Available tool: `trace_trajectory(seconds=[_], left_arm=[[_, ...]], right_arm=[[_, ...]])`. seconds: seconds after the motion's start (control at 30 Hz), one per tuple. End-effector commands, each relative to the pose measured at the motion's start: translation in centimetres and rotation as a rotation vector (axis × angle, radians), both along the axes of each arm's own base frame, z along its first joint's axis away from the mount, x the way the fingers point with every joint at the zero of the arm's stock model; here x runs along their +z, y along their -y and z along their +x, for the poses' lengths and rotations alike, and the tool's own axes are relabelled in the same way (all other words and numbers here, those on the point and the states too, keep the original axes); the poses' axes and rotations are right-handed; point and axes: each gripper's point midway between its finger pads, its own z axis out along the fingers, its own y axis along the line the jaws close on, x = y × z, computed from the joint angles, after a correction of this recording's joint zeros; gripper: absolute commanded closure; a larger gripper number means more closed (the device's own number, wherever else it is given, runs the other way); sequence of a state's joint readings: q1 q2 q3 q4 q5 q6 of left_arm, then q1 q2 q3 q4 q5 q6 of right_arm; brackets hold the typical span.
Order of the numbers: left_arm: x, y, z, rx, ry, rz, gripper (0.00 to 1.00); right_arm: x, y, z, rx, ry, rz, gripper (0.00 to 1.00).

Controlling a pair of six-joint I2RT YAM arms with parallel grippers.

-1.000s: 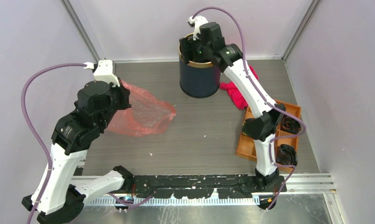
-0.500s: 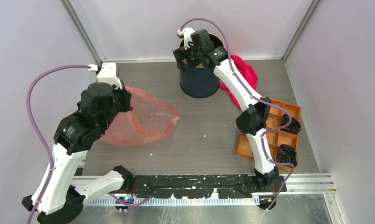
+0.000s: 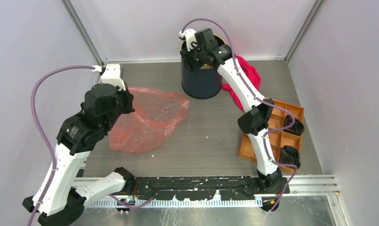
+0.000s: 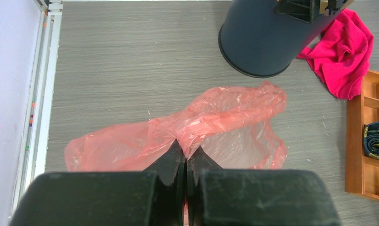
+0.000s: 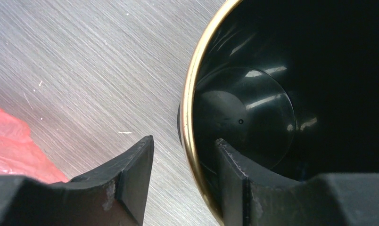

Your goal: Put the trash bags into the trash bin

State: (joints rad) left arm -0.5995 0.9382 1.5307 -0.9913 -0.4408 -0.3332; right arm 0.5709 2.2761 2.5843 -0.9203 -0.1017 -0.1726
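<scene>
Left gripper [image 4: 185, 156] is pinched shut on the trash bag [image 3: 147, 120], which hangs to the near-left of the trash bin [image 3: 201, 84], its long axis angled toward the bin. Right gripper [image 5: 184, 141]: jaws apart, straddling the bin's left rim, not yet clamped.

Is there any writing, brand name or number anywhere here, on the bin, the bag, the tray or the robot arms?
None can be read. The trash bin is plain navy with a gold rim, the red trash bag has no print, and the orange tray, left arm and right arm show no label.
</scene>
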Motion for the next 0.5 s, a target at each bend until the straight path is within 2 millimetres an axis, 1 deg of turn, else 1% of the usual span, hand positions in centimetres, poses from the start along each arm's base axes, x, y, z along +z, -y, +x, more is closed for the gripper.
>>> trace_trajectory(seconds=[0.0,0.1,0.2,0.3,0.47], left_arm=[[0.9,-0.2,0.5,0.014,0.042,-0.007,0.99],[1.4,-0.8,0.6,0.052,0.056,-0.006,1.0],[2.5,-1.8,0.7,0.115,0.087,-0.019,1.0],[4.4,-2.5,0.6,0.15,0.138,-0.052,0.99],[8.7,-4.0,-0.1,0.205,0.262,-0.125,1.0]], right_arm=[[-0.3,-0.2,-1.7,0.065,-0.052,-0.013,0.48],[-0.8,0.0,-2.0,0.064,-0.071,-0.026,0.53],[-1.1,0.1,-2.3,0.07,-0.086,-0.031,0.54],[-1.2,0.2,-2.3,0.072,-0.088,-0.035,0.53],[-1.1,-0.2,-2.4,0.086,-0.09,-0.025,0.47]])
